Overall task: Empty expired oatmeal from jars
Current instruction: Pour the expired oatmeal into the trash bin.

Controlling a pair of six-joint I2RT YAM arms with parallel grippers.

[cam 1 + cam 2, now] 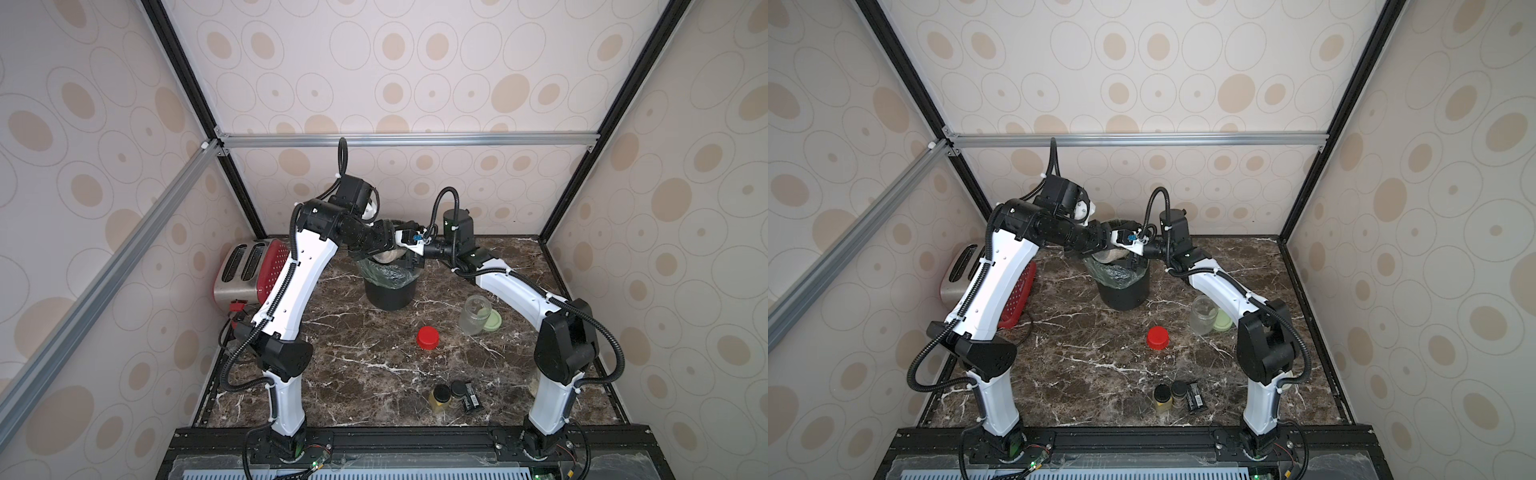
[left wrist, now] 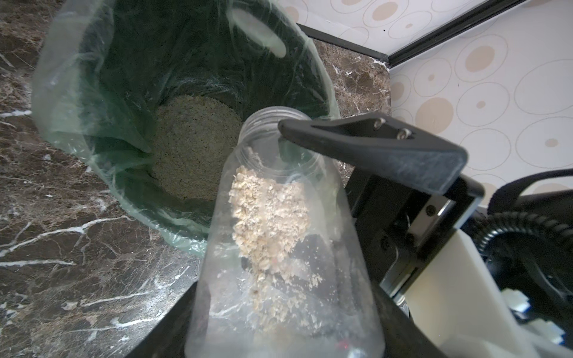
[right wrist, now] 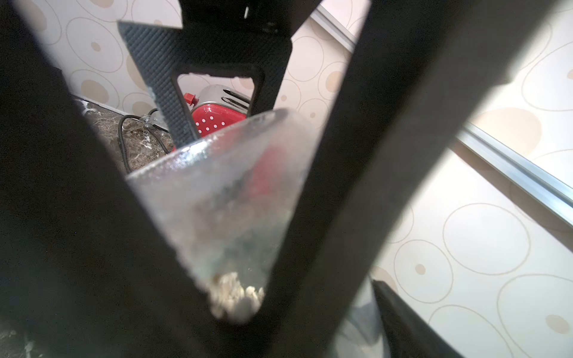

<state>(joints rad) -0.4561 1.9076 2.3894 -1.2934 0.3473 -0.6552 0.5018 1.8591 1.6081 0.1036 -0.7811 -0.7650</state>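
The left gripper [image 1: 387, 246] is clamped on the base end of a clear, lidless jar [image 2: 279, 241], holding it tipped above a black bin [image 1: 388, 293] lined with a pale green bag [image 2: 77, 108]. The right gripper [image 1: 413, 262] meets it from the opposite side. Its fingers [image 2: 372, 148] are spread to either side of the jar's body, one lying along the wall up to the neck. The views do not show whether they press on the jar.

The jar's long axis slopes away from the left gripper, mouth lowest and pointing into the bin. In the left wrist view the mouth sits just inside the bin's nearer rim. A clump of oatmeal [image 2: 269, 217] clings to the jar's wall about halfway along, with loose flakes trailing back toward the base. A bed of oatmeal already poured [image 2: 192, 145] covers the bottom of the bag.

The pour looks mostly done. Clearing the rest probably needs a steeper tilt or a knock, and the mouth's closeness to the rim leaves little room for spill.

Farther out on the dark marble tabletop [image 1: 353, 374], an empty open jar [image 1: 473, 316] stands touching its pale green lid [image 1: 493, 321]. A red lid [image 1: 428, 337] lies near it. Two small black-capped bottles [image 1: 441, 397] stand at the front edge and a red toaster [image 1: 249, 266] sits behind the left arm.
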